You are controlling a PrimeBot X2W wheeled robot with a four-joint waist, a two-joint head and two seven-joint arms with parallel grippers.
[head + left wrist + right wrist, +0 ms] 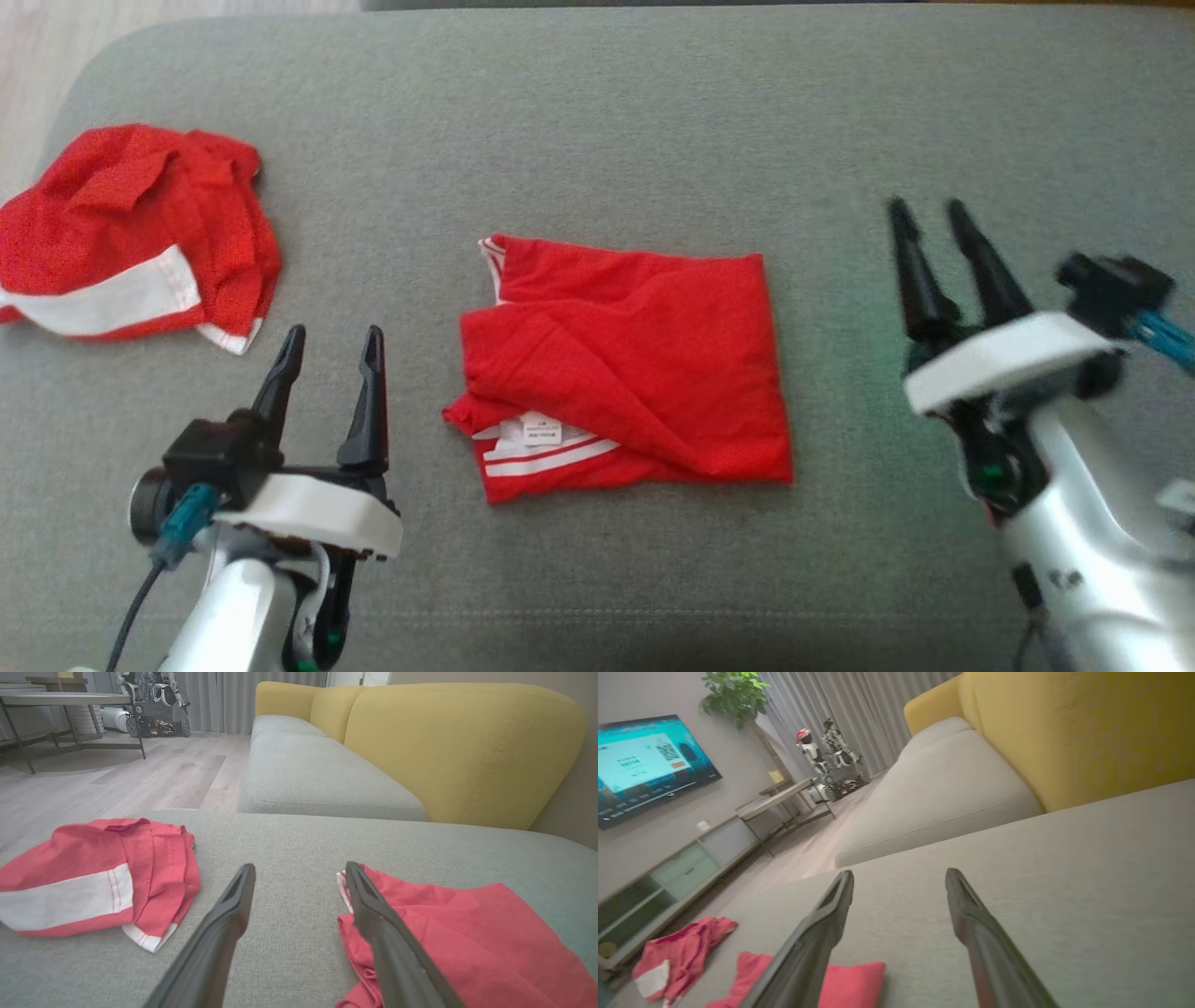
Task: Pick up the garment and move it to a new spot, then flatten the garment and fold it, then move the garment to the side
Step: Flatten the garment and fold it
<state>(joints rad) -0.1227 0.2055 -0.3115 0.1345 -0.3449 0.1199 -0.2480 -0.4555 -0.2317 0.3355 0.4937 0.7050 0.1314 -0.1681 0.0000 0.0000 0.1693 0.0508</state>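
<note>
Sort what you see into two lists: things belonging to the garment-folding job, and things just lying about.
Belongs to the job:
folded red garment
grey cushion it lies on

Just lying about:
crumpled red-and-white garment, apart at the left
yellow backrest
low table
television
potted plant

grey sofa seat ahead of l gripper, yellow backrest ahead-right; tv far left of r gripper.

The red garment, folded roughly square with white stripes showing, lies flat on the grey cushion
</note>
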